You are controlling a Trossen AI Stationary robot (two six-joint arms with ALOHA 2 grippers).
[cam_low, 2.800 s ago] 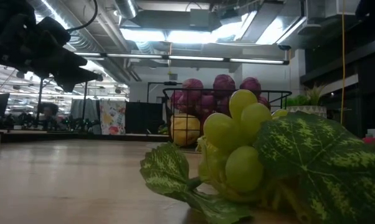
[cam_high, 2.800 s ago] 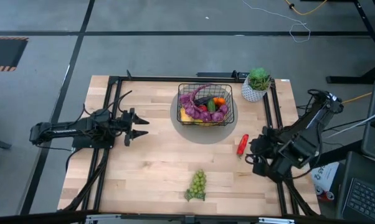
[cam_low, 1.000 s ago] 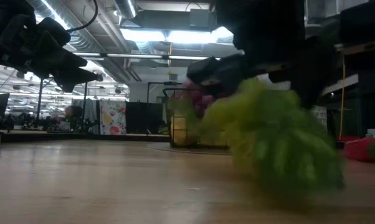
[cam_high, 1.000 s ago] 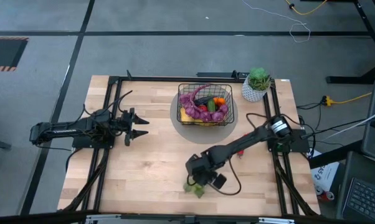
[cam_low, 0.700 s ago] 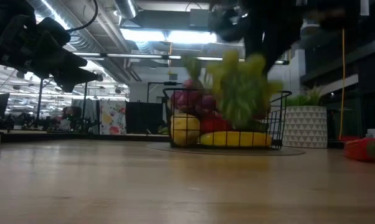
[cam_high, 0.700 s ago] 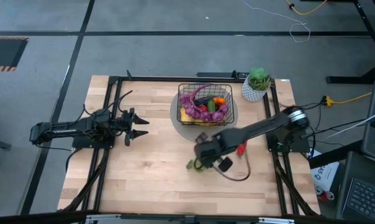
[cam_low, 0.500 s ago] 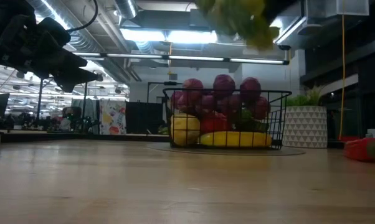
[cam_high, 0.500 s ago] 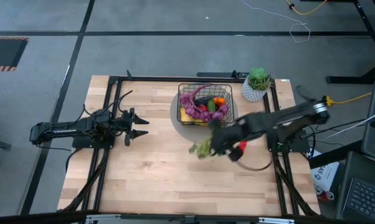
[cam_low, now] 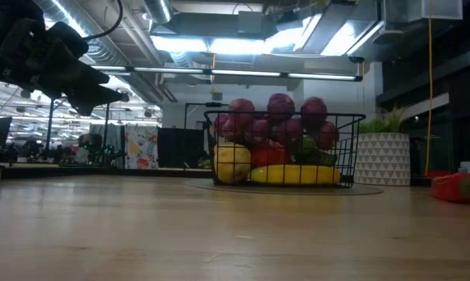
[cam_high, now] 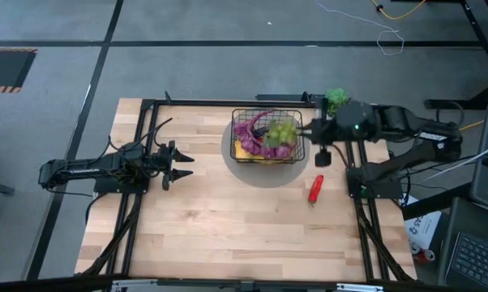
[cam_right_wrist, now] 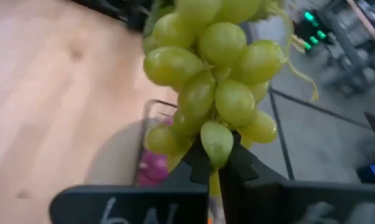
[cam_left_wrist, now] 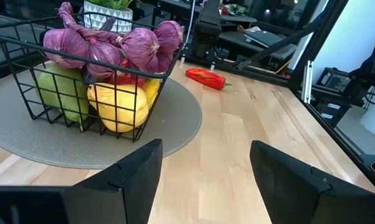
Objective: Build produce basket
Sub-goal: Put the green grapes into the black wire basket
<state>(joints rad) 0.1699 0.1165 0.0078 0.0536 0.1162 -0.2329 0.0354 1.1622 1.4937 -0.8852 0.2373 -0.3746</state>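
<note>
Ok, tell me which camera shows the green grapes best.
The right wrist view: the green grapes fill it, hanging from the right tool, which is shut on them. The high view shows a small blur over the basket. The low and left wrist views miss them.

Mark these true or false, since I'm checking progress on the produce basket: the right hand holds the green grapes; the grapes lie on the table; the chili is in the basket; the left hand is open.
1. The right hand holds the green grapes: true; it is shut on them above the basket.
2. The grapes lie on the table: false; they hang in the air.
3. The red chili is in the basket: false; it lies on the wood beside the grey mat.
4. The left hand is open: true; it waits empty at the table's left.
</note>
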